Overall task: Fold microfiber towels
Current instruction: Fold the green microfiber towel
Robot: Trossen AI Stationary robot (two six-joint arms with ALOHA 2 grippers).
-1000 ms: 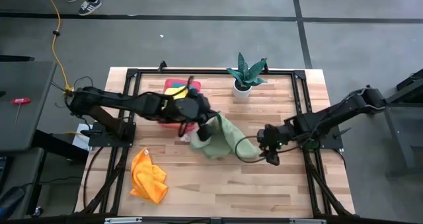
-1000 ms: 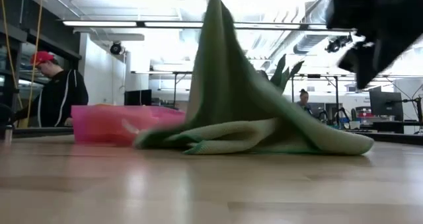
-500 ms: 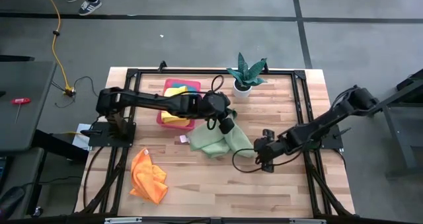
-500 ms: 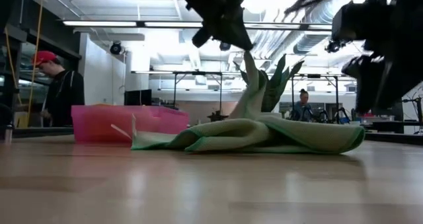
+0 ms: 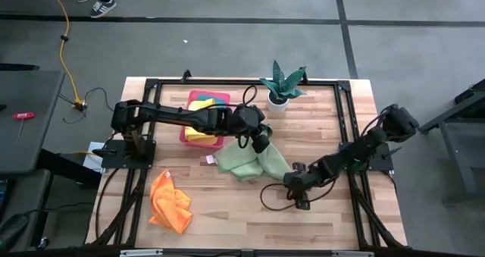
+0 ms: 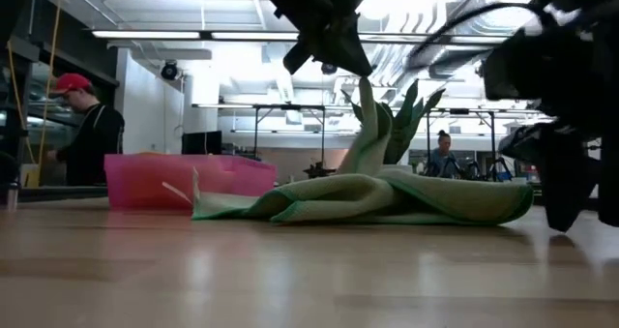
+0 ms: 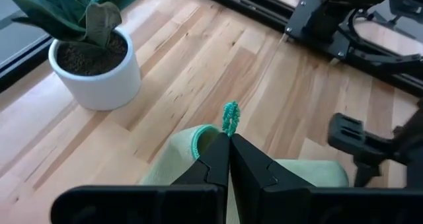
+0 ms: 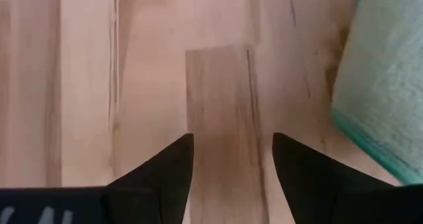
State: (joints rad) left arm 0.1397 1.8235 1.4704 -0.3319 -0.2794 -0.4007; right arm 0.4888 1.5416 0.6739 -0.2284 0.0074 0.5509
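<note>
A light green towel (image 5: pixel 248 161) lies crumpled on the table's middle; the low view (image 6: pixel 387 198) shows it as a flat heap with one narrow peak rising from it. My left gripper (image 5: pixel 261 142) is above the towel's far right part and is shut on that peak. My right gripper (image 5: pixel 297 197) is open and empty, pointing down at bare wood just off the towel's near right edge (image 8: pixel 377 85). An orange towel (image 5: pixel 170 202) lies bunched at the near left. A yellow towel and a teal towel (image 5: pixel 203 104) lie in the pink tray (image 5: pixel 184 133). My left gripper pinches a corner of the light green towel (image 7: pixel 213 135) between its two fingertips; the corner's teal-stitched tip (image 7: pixel 230 117) pokes out past them. The fingers come from above, slanting down. The corner stands up as a narrow peak (image 6: pixel 368 125); the remainder lies slack on the table.
A potted plant (image 5: pixel 282 86) in a white pot stands at the far edge, right of the tray. A black frame runs round the table top. Bare wood lies along the near edge and at the right. A person (image 6: pixel 87 125) stands beyond the table.
My left gripper has gone toward the table's right edge and down with the towel corner, then kept still. The towel's tall raised part has sunk to a low peak farther right. My right gripper has gone toward the near edge and down.
</note>
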